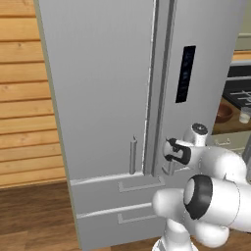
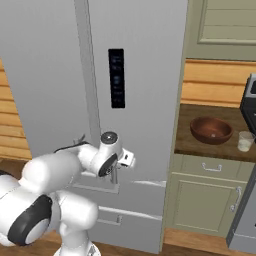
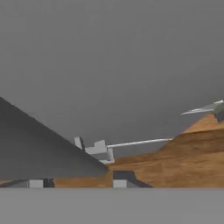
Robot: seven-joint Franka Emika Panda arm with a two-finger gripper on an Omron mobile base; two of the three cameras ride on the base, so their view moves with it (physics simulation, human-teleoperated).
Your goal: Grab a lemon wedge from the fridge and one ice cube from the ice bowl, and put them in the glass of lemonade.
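Wooden ice bowl [image 2: 211,130] beside glass of lemonade [image 2: 244,141]

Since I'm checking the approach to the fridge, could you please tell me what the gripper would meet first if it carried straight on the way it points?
Most likely the grey door of the fridge: the gripper points at it, near the handle. Depth is unclear.

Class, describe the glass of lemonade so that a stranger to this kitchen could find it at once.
Start at the tall grey fridge; to its right runs a dark counter. The glass of lemonade stands there, beside the wooden ice bowl: a small clear tumbler of pale liquid, much narrower than the bowl.
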